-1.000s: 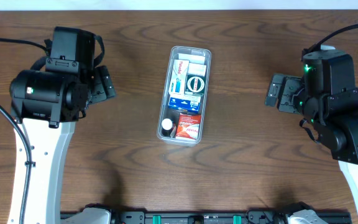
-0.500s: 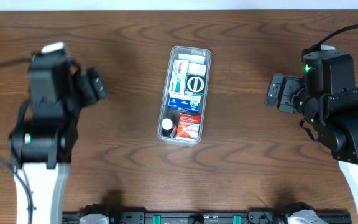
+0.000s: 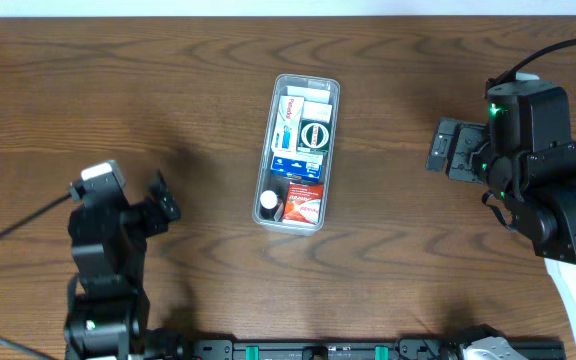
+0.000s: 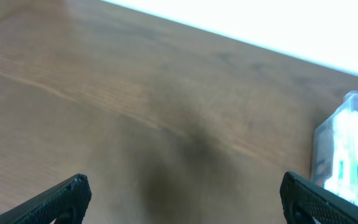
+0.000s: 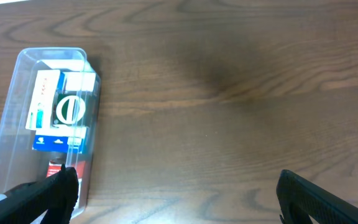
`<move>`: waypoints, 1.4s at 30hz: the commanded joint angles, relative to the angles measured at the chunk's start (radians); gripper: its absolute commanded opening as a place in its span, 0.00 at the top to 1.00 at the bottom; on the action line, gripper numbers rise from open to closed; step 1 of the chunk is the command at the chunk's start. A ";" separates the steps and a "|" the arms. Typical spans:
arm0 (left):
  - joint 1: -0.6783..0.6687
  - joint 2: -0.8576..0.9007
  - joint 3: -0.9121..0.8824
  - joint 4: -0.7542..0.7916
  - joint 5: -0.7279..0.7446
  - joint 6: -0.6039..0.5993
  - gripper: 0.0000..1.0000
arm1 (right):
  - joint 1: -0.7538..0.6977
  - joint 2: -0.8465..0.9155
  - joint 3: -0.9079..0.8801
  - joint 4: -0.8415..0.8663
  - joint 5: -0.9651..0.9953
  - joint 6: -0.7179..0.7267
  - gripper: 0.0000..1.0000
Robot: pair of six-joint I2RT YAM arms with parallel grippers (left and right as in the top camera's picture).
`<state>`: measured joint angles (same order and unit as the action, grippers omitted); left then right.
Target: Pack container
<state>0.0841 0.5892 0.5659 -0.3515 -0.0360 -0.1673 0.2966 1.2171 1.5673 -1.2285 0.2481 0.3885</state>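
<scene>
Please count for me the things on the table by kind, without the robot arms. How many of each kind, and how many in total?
Clear container: 1
Small boxes: 5 (white-and-teal box, white box, dark box, blue box, red box)
Bottle with white cap: 1
Total: 7

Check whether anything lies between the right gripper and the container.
Nothing visible does. In the overhead view, only bare wooden table lies between the open right gripper and the container. The right wrist view shows the same unobstructed stretch.
</scene>
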 commanded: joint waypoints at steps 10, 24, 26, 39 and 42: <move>0.005 -0.488 -0.323 0.065 0.021 -0.037 0.02 | -0.013 0.000 0.000 0.002 0.017 -0.012 0.01; 0.002 -0.588 -0.417 0.054 0.021 -0.036 0.02 | -0.013 0.000 0.000 0.002 0.017 -0.012 0.01; 0.002 -0.588 -0.438 0.054 0.022 -0.036 0.02 | -0.013 0.000 0.000 0.002 0.017 -0.012 0.01; 0.002 -0.585 -0.475 0.055 0.022 -0.036 0.02 | -0.013 0.000 0.000 0.002 0.017 -0.012 0.01; 0.002 -0.585 -0.475 0.055 0.022 -0.036 0.02 | -0.013 0.000 0.000 0.002 0.017 -0.012 0.01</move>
<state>0.0841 0.0101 0.1162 -0.2935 -0.0250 -0.1909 0.2966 1.2171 1.5673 -1.2289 0.2481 0.3885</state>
